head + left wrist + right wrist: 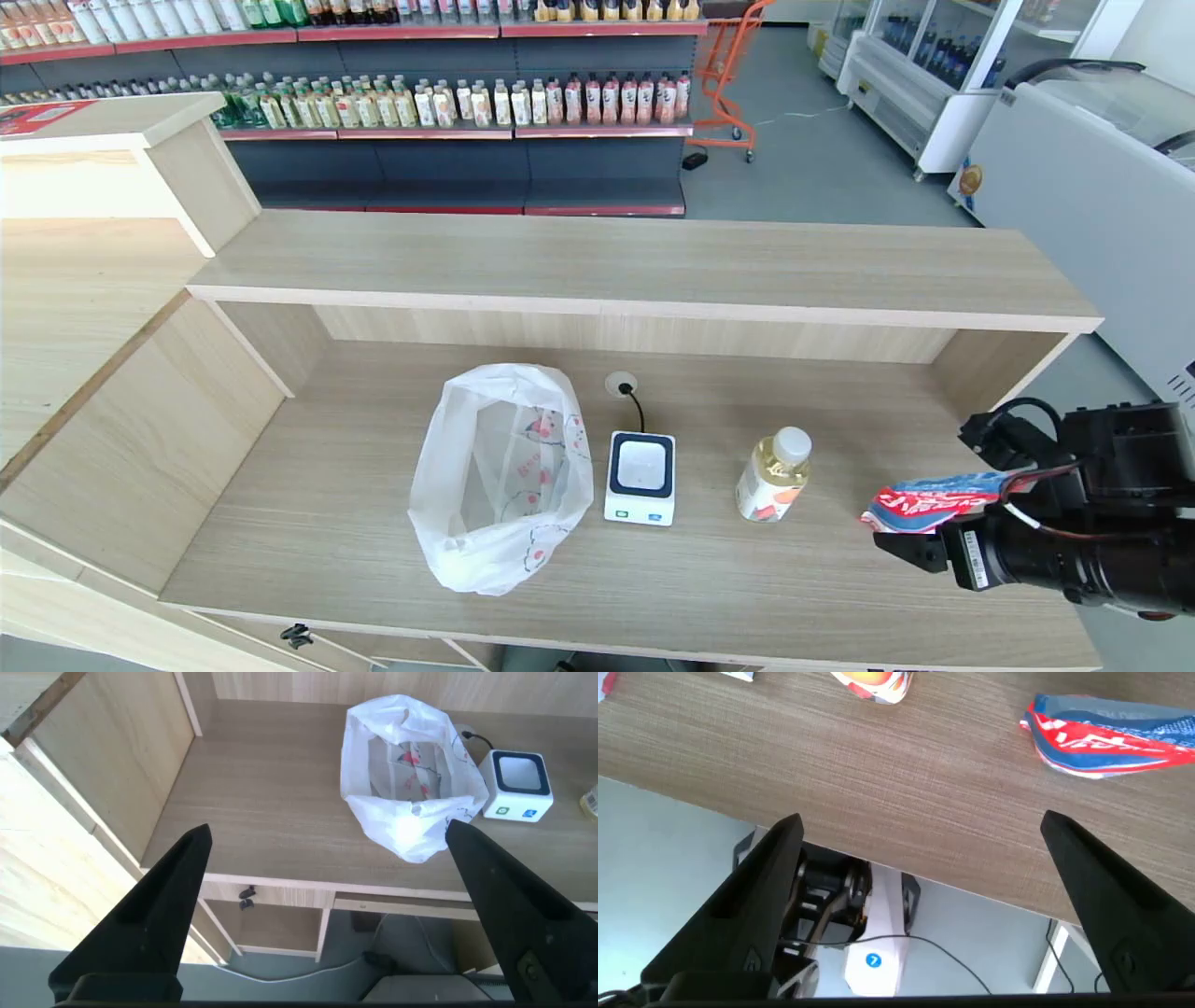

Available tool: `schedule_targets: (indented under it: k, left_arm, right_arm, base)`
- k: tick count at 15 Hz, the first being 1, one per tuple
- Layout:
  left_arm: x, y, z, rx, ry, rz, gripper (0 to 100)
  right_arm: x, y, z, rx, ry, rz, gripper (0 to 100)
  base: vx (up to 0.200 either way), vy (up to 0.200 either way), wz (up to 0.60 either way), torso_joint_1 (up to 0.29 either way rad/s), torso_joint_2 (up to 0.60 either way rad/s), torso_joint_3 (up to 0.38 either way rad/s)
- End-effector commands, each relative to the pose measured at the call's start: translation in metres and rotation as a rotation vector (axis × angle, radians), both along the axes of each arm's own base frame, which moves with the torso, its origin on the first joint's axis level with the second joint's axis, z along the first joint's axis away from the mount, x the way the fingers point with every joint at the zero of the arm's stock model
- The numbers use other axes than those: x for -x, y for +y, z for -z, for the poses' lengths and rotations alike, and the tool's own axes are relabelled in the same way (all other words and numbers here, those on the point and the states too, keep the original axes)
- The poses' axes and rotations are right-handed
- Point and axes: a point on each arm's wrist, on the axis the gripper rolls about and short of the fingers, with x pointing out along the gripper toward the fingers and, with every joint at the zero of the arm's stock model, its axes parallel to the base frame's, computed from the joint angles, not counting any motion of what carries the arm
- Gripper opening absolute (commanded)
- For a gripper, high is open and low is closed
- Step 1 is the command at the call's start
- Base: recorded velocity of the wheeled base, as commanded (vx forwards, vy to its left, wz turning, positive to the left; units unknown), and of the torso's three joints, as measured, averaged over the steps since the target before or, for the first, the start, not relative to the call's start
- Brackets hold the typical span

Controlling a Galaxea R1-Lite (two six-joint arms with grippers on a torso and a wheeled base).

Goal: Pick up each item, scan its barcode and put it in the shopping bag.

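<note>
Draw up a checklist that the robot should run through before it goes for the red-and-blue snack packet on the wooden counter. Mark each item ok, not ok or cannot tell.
1. Right gripper open and empty: ok.
2. Red-and-blue crinkled snack packet lined up between that gripper's fingers: not ok, it lies off to one side.
3. Packet's barcode in sight: cannot tell.
4. White box scanner, dark window uncovered: ok.
5. White plastic shopping bag, mouth open: ok.
6. Left gripper open, empty and apart from the bag: ok.
</note>
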Motion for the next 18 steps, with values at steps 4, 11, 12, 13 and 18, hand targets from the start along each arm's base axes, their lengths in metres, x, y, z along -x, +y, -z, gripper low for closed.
schedule_targets:
  k: [4,11,12,13,18]
  left_arm:
    - [0.0,0.0,0.0,0.0,0.0,0.0,100]
    - [0.0,0.0,0.0,0.0,0.0,0.002,100]
    - [0.0,0.0,0.0,0.0,0.0,0.0,100]
    - [0.0,0.0,0.0,0.0,0.0,0.0,100]
    - [0.0,0.0,0.0,0.0,0.0,0.0,100]
  right_arm:
    - [-0.038,0.018,0.047,0.004,0.023,-0.055,100]
    - [-0.071,0.046,0.08,-0.025,-0.066,-0.117,100]
    - [-0.075,0.051,0.086,-0.03,-0.088,-0.129,100]
    - [-0.079,0.055,0.09,-0.034,-0.112,-0.138,100]
    - [-0.086,0.065,0.104,-0.042,-0.161,-0.16,100]
  base:
    - [0.0,0.0,0.0,0.0,0.0,0.0]
    - [0.0,0.0,0.0,0.0,0.0,0.0]
    - [0.0,0.0,0.0,0.0,0.0,0.0]
    - [0.0,0.0,0.0,0.0,0.0,0.0]
    - [0.0,0.0,0.0,0.0,0.0,0.0]
